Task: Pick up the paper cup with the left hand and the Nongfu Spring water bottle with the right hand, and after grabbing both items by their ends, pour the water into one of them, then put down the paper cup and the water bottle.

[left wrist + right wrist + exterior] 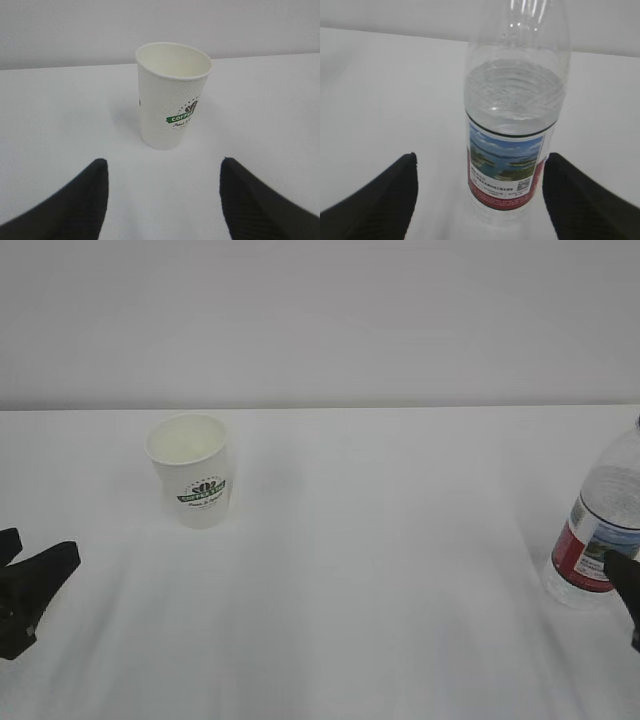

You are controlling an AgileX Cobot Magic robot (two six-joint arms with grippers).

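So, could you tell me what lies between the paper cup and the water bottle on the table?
Nothing: in the exterior view, only bare white table separates the paper cup from the water bottle.

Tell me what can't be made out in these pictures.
- Water bottle top and cap: cut off by the frame edge in the exterior and right wrist views.
- Small print under the paper cup logo: too blurred to read.
- Right gripper: mostly outside the exterior view.
- Cup's bottom: hidden by its wall.
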